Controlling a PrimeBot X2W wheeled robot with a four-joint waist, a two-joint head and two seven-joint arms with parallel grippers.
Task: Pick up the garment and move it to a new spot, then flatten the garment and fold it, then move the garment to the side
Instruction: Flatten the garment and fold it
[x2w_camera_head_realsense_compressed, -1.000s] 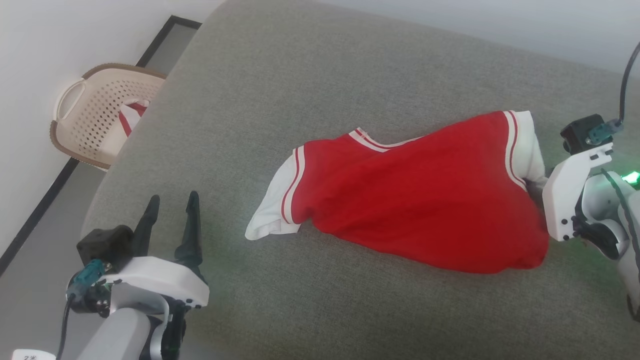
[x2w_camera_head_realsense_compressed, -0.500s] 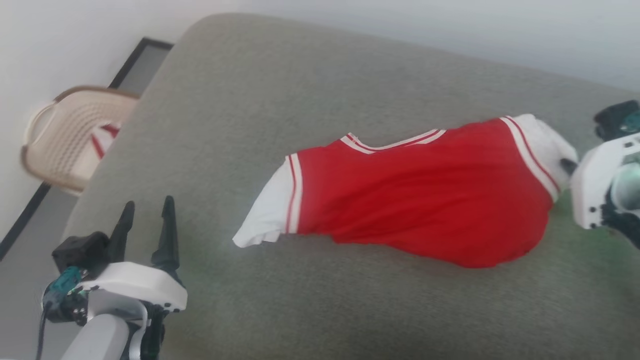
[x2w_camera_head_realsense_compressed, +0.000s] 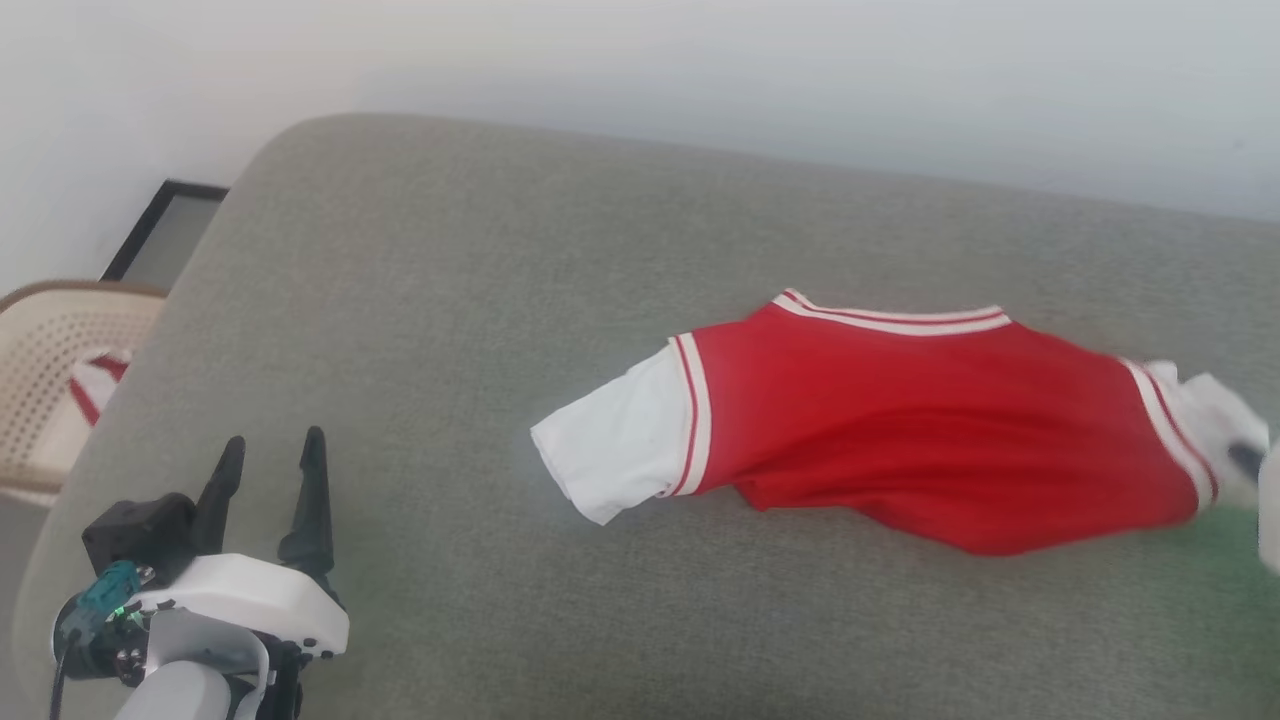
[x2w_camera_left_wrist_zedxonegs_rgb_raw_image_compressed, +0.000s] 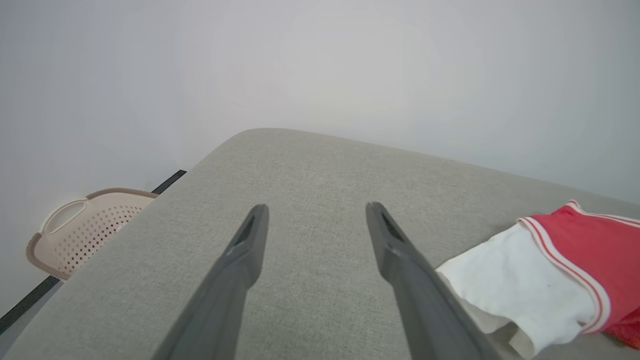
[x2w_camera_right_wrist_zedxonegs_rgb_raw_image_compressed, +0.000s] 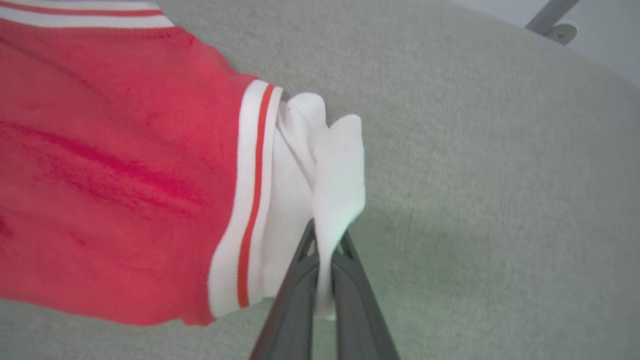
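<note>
Pinching one garment (x2w_camera_head_realsense_compressed: 930, 440): right tool (x2w_camera_right_wrist_zedxonegs_rgb_raw_image_compressed: 327, 245); left tool (x2w_camera_head_realsense_compressed: 275, 442) spread; one basket (x2w_camera_head_realsense_compressed: 40, 350).

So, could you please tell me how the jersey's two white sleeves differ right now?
The free sleeve, nearer the left gripper, lies spread out on the grey cushion, untouched. The gripped sleeve is bunched up, pinched by the shut fingers of the right gripper. Both are white, edged with red-white striped trim.

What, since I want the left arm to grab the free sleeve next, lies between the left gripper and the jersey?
Nothing visible does: bare grey cushion lies between the open left gripper and the garment, whose near white sleeve faces it. The right gripper is shut on the far sleeve.
</note>
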